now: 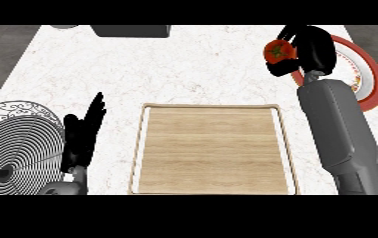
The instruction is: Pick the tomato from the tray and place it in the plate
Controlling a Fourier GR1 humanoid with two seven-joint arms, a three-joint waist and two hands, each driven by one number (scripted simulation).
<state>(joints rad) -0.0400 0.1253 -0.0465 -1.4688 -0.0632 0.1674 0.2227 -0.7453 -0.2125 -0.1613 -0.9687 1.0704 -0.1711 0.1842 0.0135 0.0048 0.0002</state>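
The right hand (314,47) is seen at the far right of the bench (192,62), its black fingers and thumb curled round the tomato (277,51), which is held on the hand's left side, raised at the near left rim of the plate (353,57). The plate, red-rimmed with a patterned white centre, is partly hidden under and behind this hand and its grey forearm. The wooden tray (214,149) is found below and to the left of the right hand, well apart from it, lying flat on the white marbled bench with a bare top. The left hand (83,132) is shown at the lower left, left of the tray, open with fingers straight and pointing away, nothing held in it. Just to the left of this hand, a round object with black and white rings (26,147) is seen at the view's edge. At the far edge of the bench, a dark grey object (131,30) is partly visible.
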